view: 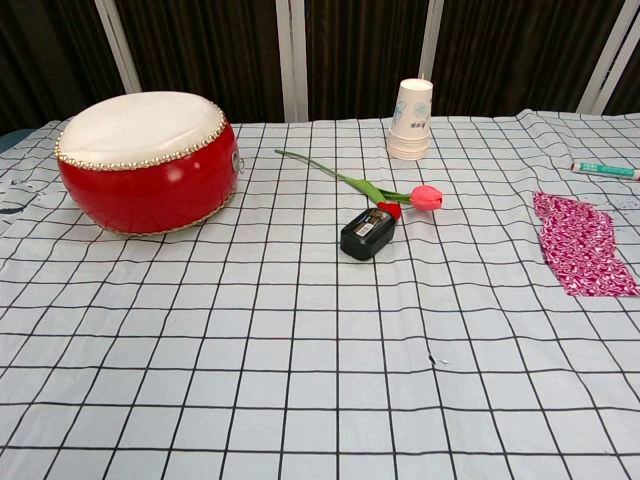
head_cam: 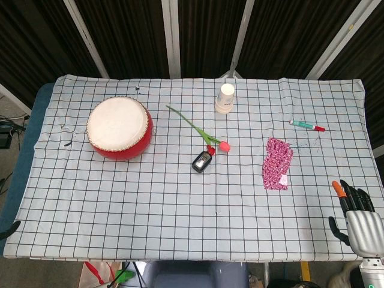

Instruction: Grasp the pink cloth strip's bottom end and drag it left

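Head view, cloth: we see the pink cloth strip (head_cam: 277,164) lying flat on the right half of the checked tablecloth (head_cam: 180,204), its bottom end nearest the front edge, untouched.
Head view, right hand: the right hand (head_cam: 357,219) hovers at the table's front right corner, well apart from the strip, fingers spread and holding nothing.
Head view, left hand: we find only its black thumb, at the left edge.
Head view, other items: a red drum (head_cam: 120,128) sits at left; a stack of paper cups (head_cam: 225,98) stands near the back; a tulip (head_cam: 201,130) lies beside a small black device (head_cam: 202,161); a marker (head_cam: 307,126) rests behind the strip.
Chest view, cloth: the strip (view: 581,243) lies at the right edge of our frame, partly cut off.
Chest view, centre: the black device (view: 368,233) just beside the tulip's (view: 395,194) bloom; the drum (view: 145,162) at left.
Chest view, writing: the cups (view: 412,120) carry small blue print and the marker (view: 605,171) a green label, both too small for us to read.
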